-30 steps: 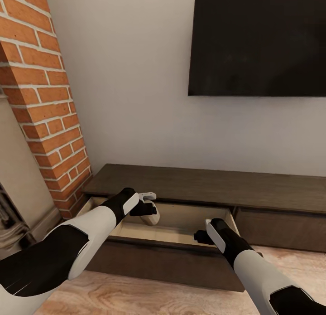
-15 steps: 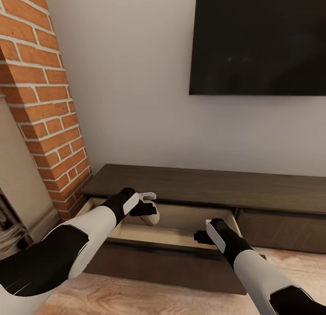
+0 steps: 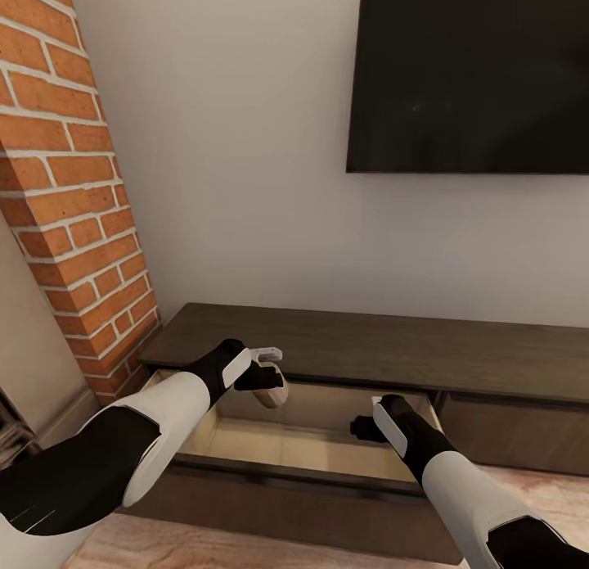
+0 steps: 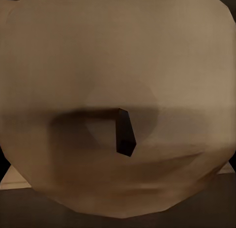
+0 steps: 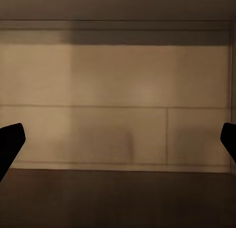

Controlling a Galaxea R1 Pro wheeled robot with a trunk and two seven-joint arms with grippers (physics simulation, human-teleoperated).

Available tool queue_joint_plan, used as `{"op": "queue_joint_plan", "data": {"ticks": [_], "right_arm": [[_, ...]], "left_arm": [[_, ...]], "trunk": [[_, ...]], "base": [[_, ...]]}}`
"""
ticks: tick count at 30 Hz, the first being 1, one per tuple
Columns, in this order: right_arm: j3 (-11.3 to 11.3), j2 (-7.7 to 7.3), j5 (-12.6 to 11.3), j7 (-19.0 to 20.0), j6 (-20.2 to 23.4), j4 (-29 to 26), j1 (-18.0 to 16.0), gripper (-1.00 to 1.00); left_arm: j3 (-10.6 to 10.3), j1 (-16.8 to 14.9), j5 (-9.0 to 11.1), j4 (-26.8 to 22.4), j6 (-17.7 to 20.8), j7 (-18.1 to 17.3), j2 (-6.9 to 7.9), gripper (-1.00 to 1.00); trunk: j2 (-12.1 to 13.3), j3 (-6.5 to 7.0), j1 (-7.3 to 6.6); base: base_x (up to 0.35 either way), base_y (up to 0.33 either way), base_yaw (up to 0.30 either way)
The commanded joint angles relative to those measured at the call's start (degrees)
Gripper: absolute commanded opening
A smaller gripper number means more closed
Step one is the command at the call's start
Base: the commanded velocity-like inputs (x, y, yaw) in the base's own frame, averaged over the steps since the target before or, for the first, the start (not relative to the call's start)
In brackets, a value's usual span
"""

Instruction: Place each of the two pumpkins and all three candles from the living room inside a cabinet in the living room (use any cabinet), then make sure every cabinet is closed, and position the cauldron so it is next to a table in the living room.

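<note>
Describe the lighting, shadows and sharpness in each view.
Head view: evenly lit and sharp; the open drawer of the cabinet is shaded under its top, and the TV is flat black without glare. Left wrist view: the candle sits very close, soft and faceted, with a dark shadow band beside its wick. Right wrist view: dim and warm, dark at the near edge.

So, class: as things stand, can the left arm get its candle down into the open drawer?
Probably yes. The left gripper holds the candle above the open drawer of the cabinet. The pale drawer floor below looks bare, and the right gripper sits off to the side.
</note>
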Motion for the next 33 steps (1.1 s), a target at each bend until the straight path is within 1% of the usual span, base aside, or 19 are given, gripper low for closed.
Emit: {"op": "queue_joint_plan", "data": {"ticks": [1, 13, 33], "right_arm": [[0.34, -0.04, -0.60, -0.51, 0.14, -0.07, -0.03, 1.00], [0.34, -0.04, -0.61, -0.60, 0.13, -0.07, -0.03, 1.00], [0.25, -0.04, -0.61, -0.60, 0.16, 0.69, -0.03, 1.00]], "left_arm": [[-0.26, -0.01, 0.59, -0.06, 0.20, 0.39, 0.00, -1.00], [-0.22, -0.03, 0.59, -0.06, 0.20, 0.39, 0.00, -1.00], [-0.20, -0.02, 0.59, -0.01, 0.20, 0.39, 0.00, -1.00]], "trunk": [[-0.02, -0.06, -0.01], [-0.02, -0.22, -0.01], [-0.02, -1.99, -0.01]], "base": [[0.012, 0.000, 0.000], [0.002, 0.000, 0.000], [0.000, 0.000, 0.000]]}}
